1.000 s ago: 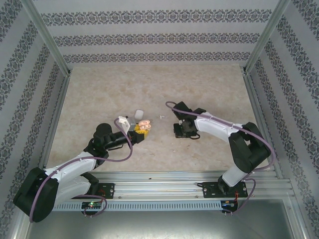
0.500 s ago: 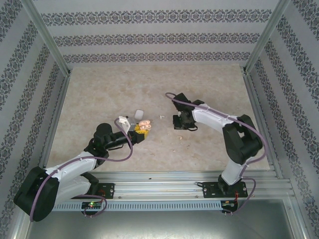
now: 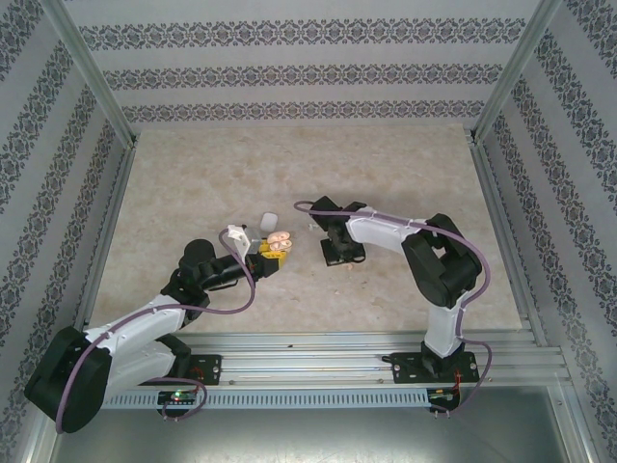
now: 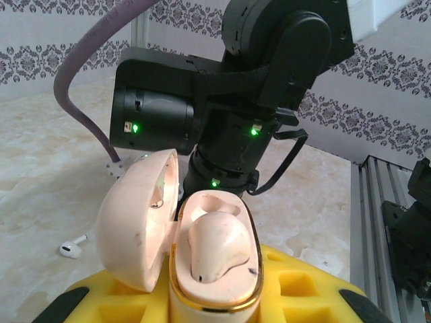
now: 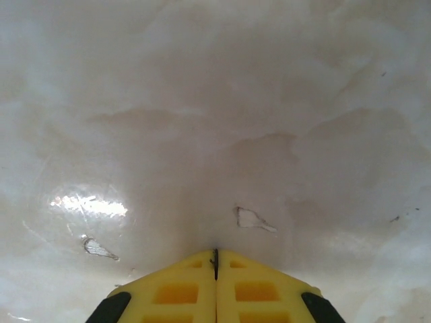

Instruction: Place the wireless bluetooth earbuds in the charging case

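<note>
Over the last second the right arm has swung left across the mottled beige, marble-look tabletop [image 3: 193, 174]. This brings the right claw [image 3: 339, 255] close beside the left claw [image 3: 274, 248], which has not shifted. The right claw's moulded yellow fingers [image 5: 168, 293] are pressed flat together with nothing between them, pointing down at the glossy surface. The left claw is narrowed around the glossy cream-white, pebble-shaped plastic charging case [image 4: 135, 222]. Its hinged lid is swung open to the left, and a thin gold rim rings its mouth. A smooth rounded lump sits in the well; I cannot tell whether it is an earbud. A tiny white stemmed earbud [image 4: 73, 247] lies on the table ahead of the left claw, apart from the case.
</note>
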You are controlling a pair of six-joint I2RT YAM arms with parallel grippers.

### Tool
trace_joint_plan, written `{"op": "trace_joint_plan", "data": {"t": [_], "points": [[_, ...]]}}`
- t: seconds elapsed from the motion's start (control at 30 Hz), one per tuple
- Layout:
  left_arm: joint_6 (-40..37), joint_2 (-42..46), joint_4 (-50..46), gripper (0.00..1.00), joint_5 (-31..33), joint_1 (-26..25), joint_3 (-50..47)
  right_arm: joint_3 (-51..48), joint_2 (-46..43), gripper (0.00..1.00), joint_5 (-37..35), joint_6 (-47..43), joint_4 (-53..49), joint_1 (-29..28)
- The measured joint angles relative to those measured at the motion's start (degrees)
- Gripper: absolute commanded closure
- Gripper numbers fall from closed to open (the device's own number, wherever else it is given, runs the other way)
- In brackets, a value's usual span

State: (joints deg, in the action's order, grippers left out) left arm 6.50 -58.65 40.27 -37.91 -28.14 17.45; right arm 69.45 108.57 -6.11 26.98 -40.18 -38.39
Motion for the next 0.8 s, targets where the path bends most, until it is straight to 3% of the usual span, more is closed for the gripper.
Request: {"op": "trace_joint_plan", "data": {"t": [0.3, 0.63, 0.8], "points": [[0.13, 0.55, 0.00, 0.93, 0.00, 0.00, 0.00, -3.65, -2.40, 0.93, -3.82, 0.02, 1.97, -3.52], [0.37, 1.03, 0.00, 0.92, 0.00, 0.00, 0.00, -10.58, -10.32, 0.92, -2.29, 1.33, -2.05, -6.03], [0.48, 1.07, 0.00, 0.92, 0.00, 0.00, -0.09, -11.23, -15.32, 0.86, -0.39, 2.19, -3.32, -5.75]]}}
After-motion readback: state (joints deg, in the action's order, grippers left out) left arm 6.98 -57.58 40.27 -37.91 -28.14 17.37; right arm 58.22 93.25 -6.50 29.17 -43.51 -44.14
